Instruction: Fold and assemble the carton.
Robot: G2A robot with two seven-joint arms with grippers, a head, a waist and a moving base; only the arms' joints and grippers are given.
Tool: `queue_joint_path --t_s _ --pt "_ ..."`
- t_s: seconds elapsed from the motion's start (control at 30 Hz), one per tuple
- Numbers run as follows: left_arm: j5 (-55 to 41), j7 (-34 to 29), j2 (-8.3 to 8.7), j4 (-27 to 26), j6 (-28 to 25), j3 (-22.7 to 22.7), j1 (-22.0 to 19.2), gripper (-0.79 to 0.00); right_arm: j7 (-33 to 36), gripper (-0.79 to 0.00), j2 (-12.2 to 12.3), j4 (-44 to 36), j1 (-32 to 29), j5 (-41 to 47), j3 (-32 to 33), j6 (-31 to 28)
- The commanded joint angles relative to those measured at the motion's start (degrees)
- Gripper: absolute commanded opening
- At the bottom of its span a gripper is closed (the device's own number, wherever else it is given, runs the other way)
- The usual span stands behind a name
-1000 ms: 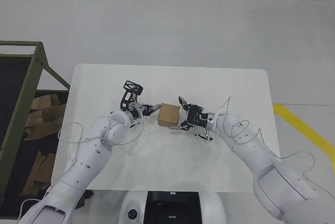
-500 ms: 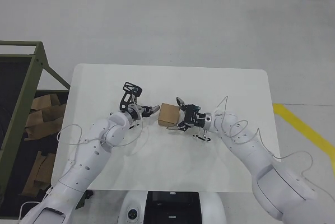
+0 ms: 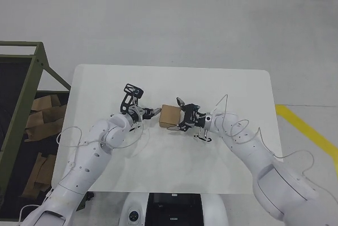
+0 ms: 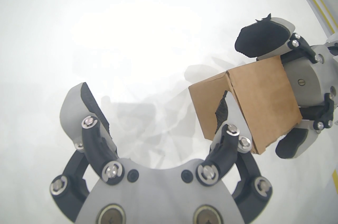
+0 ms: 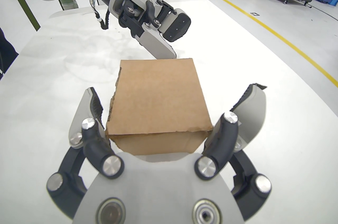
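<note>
Carton [image 3: 169, 115] slightly leftward, between wide-open right jaws

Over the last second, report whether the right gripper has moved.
Yes. In the top view the right gripper shifted farther toward the carton, away from the table's right edge.

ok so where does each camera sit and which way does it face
Top view: above the arms, looking down at the table; both arms show.
Left wrist view: left wrist, facing across the table; open left gripper.
Right wrist view: right wrist, facing the carton; open right gripper straddles it.
Shared: the carton.
</note>
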Motion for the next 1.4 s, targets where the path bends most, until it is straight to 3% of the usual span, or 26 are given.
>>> queue_joint_path --t_s 0.0,0.7,0.93,1.17,1.37 --pt "-0.06 -0.08 -0.06 0.11 -0.06 0.05 -0.11 0.000 -0.21 0.000 -0.09 0.10 0.10 -0.10 -0.21 -0.29" --pt "0.04 -0.20 -0.49 0.49 -0.34 -0.06 -0.51 0.000 -0.28 0.000 -0.95 2.10 0.34 1.26 -0.86 2.38" --pt "0.14 -0.16 -0.58 0.48 -0.52 -0.24 -0.36 0.000 0.85 -0.148 -0.97 2.33 0.31 2.18 -0.61 3.03" --pt "0.29 -0.04 -0.64 0.16 -0.67 -0.45 0.00 0.000 1.62 -0.095 -0.92 2.20 0.18 2.72 -0.50 3.42" --pt "0.47 0.08 -0.68 -0.15 -0.77 -0.67 0.37 0.000 1.85 -0.142 -0.78 2.06 0.00 3.17 -0.25 4.77"
